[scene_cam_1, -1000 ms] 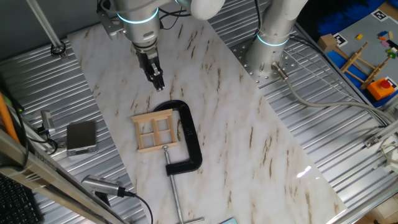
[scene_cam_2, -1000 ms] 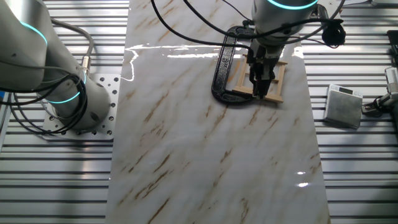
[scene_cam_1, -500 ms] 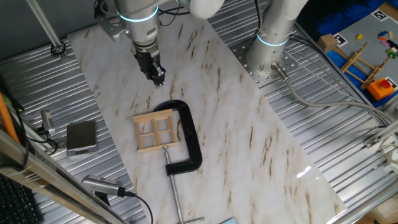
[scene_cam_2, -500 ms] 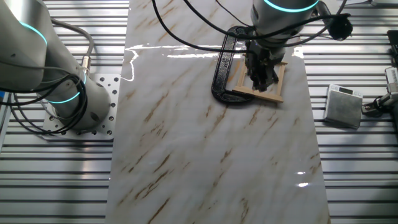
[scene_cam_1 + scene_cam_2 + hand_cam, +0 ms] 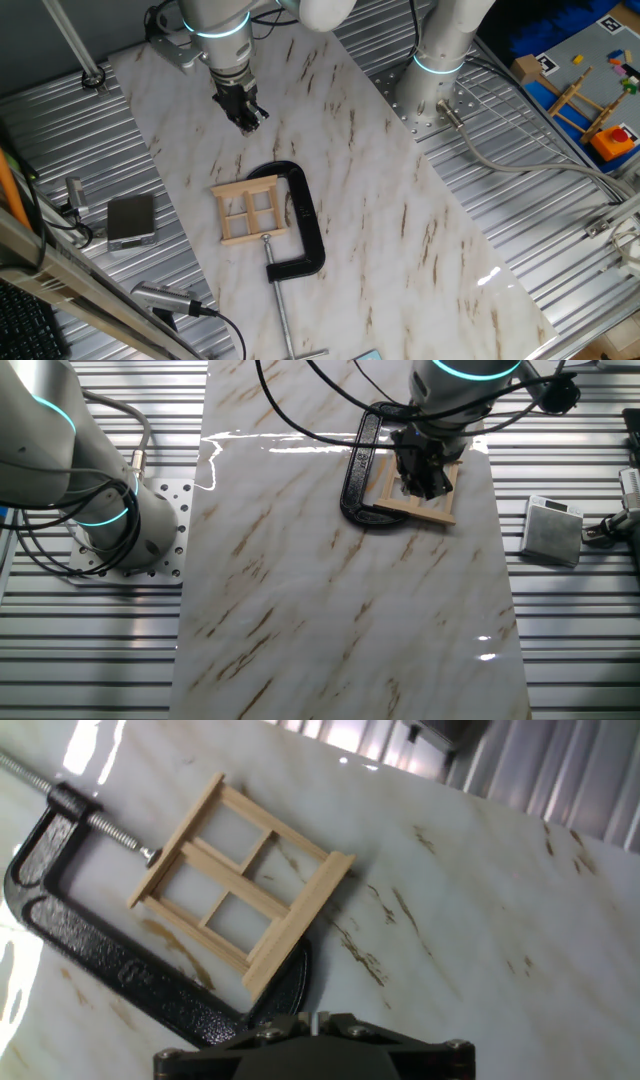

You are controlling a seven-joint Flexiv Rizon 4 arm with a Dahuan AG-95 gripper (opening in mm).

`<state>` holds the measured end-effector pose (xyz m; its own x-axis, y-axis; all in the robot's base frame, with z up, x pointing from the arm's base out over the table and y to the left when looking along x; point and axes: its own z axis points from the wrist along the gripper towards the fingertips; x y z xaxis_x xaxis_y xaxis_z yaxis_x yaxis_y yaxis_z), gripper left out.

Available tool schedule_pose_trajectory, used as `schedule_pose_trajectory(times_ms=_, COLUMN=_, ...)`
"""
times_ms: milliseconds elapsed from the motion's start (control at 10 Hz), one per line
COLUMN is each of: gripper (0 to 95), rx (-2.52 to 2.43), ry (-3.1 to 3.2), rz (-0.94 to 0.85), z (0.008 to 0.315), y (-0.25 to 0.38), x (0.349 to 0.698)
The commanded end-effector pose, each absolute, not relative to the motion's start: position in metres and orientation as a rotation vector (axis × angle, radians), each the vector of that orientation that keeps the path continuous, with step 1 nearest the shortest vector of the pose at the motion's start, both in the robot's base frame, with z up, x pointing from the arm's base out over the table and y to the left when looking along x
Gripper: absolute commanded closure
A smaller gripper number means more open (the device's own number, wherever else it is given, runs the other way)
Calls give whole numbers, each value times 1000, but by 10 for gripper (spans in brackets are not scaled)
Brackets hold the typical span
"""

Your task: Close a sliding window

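Two high opposite table views, hand view close (all share sliding window)

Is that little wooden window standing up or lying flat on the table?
Lying flat. The window rests on the marble table, which shows through its four panes, and a black clamp grips it.

The black two-finger end effector has turned a little but moved no farther from the small pale wooden four-pane sliding window, a strip of marbled white surface still lying between them.
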<state>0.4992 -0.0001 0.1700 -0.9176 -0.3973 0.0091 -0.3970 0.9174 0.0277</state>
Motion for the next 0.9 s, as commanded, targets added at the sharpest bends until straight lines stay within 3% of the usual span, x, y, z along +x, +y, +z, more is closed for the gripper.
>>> schedule_pose_trajectory(times_ms=100, gripper=950, rx=588, ry=-3056, rz=-20, z=170, y=0, x=500)
schedule_pose_trajectory(times_ms=900, gripper=950, rx=447, ry=-3080, rz=-49, z=167, y=5, x=506)
